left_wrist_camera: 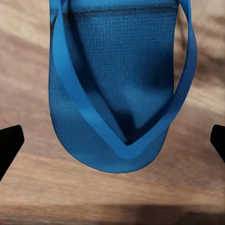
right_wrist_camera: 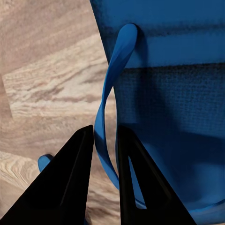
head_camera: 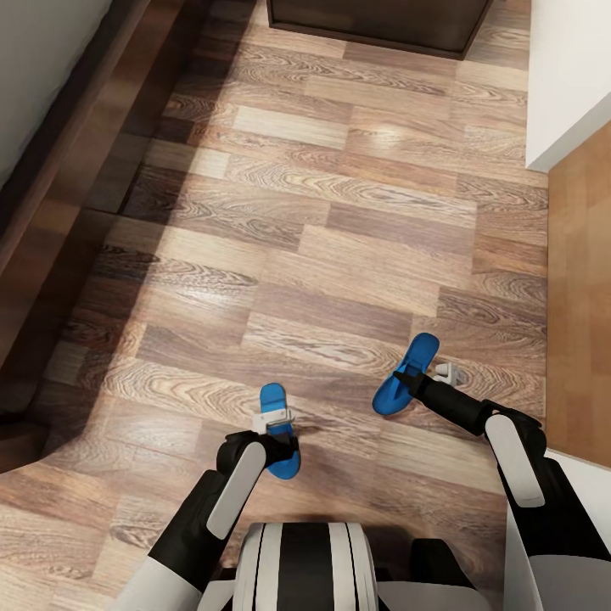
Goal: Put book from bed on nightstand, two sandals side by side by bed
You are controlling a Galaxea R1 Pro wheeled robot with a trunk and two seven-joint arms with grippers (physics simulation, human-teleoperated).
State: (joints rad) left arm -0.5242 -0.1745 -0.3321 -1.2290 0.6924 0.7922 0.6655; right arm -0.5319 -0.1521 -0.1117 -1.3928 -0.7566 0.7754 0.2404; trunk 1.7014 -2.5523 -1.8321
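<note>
Your right gripper (right_wrist_camera: 104,140) is pinching the strap of the right sandal (head_camera: 409,373), fingers pressed nearly together around it. Your left gripper (left_wrist_camera: 112,140) is hovering spread wide over the left sandal (head_camera: 278,427), touching nothing. The left sandal is lying on the wood floor (head_camera: 339,238) and the right one is held up off it, near each other but apart, with the bed frame (head_camera: 51,212) running along your left and a dark cabinet (head_camera: 373,21) ahead.

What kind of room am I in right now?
Likely a bedroom: a bed with a pale mattress and dark frame runs along the wood plank floor, a dark cabinet stands ahead, and a blue sandal lies on the floor.
</note>
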